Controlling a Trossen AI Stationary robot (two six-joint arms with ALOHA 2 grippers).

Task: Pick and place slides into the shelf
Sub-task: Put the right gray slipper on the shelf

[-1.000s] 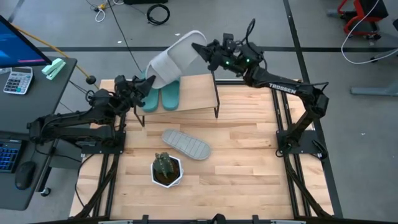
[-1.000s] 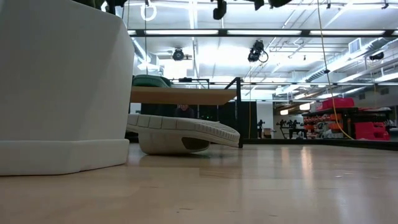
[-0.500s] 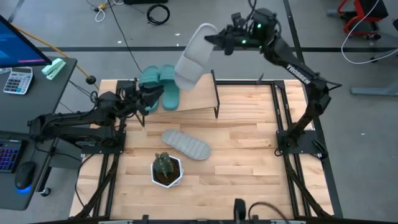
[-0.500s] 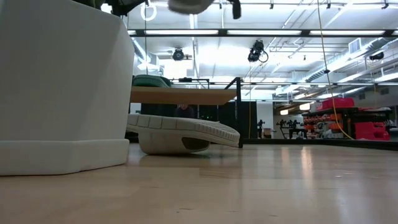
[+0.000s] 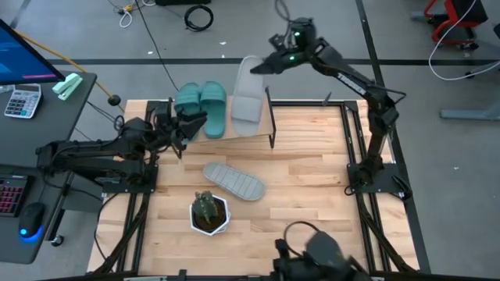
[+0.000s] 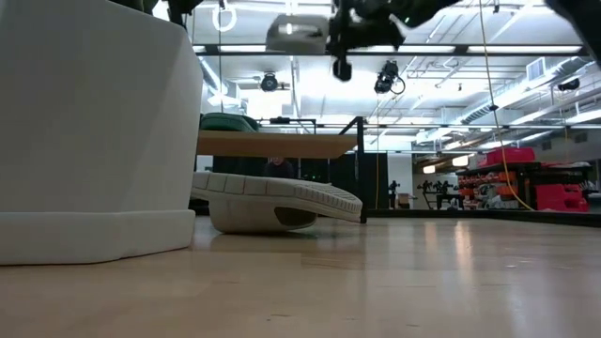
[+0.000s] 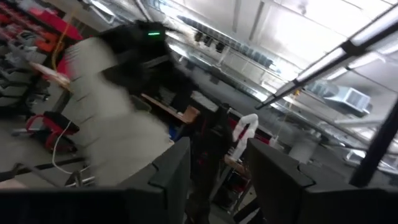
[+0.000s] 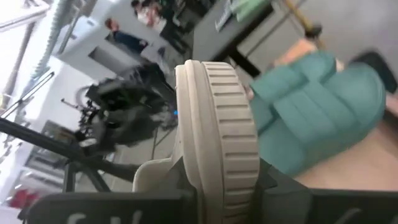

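Right arm stretched high over the shelf (image 5: pixel 251 125), right gripper (image 5: pixel 266 66) clamped on a grey slide (image 5: pixel 248 100) hanging above the top board beside two teal slides (image 5: pixel 201 105). Left gripper (image 5: pixel 190 122) by the teal pair, fingers parted, empty. Second grey slide (image 5: pixel 233 181) lying sole-up on the table (image 5: pixel 312 203).

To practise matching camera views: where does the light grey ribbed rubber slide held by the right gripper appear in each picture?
High view: grey slide at top centre, over the shelf.
Low view: top centre, above the shelf.
Left wrist view: blurred pale shape at left.
Right wrist view: edge-on, centre.
Shared landmark: teal slides.
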